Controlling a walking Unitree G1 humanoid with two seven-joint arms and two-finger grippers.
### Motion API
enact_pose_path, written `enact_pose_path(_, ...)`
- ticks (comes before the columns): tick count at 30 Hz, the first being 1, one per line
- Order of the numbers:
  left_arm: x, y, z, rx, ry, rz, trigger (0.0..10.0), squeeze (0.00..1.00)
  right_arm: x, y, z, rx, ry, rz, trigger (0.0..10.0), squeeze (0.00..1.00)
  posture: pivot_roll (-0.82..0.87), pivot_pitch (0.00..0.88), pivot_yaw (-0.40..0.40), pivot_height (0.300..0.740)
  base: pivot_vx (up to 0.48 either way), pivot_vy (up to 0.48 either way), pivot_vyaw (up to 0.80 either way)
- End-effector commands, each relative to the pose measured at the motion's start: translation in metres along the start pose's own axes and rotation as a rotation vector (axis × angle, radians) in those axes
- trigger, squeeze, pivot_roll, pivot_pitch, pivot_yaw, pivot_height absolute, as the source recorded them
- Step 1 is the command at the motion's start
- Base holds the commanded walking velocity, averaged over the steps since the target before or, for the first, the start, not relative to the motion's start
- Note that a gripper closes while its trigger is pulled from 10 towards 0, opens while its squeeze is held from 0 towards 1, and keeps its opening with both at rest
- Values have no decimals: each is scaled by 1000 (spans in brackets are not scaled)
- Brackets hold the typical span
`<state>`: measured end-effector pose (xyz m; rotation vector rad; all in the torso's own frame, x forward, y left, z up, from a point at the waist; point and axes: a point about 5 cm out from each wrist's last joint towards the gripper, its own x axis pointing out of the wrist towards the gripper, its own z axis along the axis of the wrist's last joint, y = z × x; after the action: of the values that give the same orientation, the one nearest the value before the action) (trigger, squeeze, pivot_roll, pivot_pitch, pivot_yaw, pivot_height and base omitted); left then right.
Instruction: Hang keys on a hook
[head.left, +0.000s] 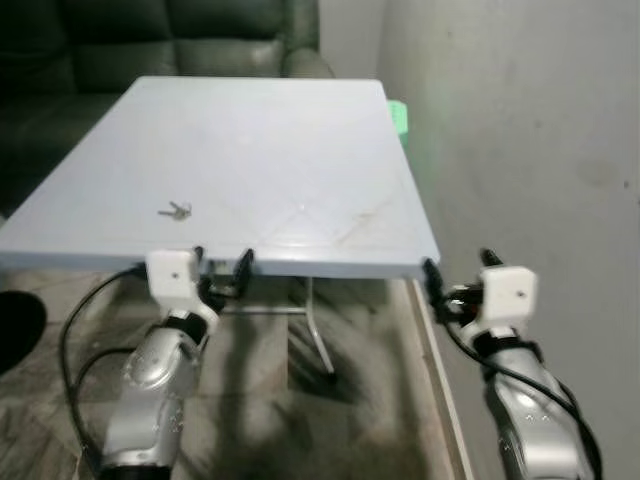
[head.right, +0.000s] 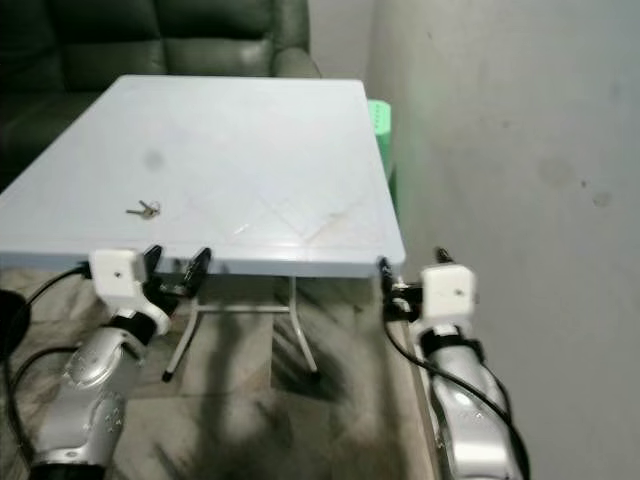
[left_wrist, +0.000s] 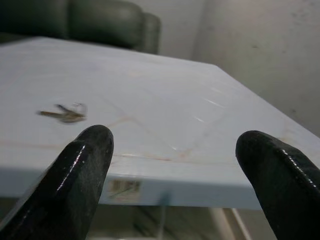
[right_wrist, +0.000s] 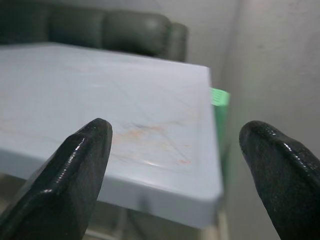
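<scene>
A small bunch of keys (head.left: 175, 210) lies on the pale blue table (head.left: 280, 140) near its front edge, a little left of the middle, also seen as the keys (left_wrist: 64, 114) in the left wrist view. My left gripper (head.left: 221, 264) is open at the table's front edge, a little right of and nearer than the keys. My right gripper (head.left: 458, 270) is open just off the table's front right corner, beside the wall, its black fingers (right_wrist: 80, 165) spread wide with nothing between them.
A dark sofa (head.left: 150, 40) stands behind the table. A grey wall (head.left: 530, 120) runs along the right side, with a green object (head.left: 399, 117) between it and the table's far right edge. Metal table legs (head.left: 318, 330) stand below on patterned floor.
</scene>
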<state>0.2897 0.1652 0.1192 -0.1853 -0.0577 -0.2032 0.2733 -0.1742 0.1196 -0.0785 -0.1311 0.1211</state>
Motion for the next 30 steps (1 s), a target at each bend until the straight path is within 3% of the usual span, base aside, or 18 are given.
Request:
enact_pose_path(1, 2, -8, 1, -11, -4, -22, 10000, 0, -3, -8, 1, 34, 2, -24, 10000, 0, -3, 42, -28, 732, 0, 0, 0)
enact_pose_path(30, 7, -3, 2, -45, 4, -10, 10000, 0, -3, -7, -1, 29, -1, -20, 10000, 0, -6, 26, -25, 732, 0, 0, 0)
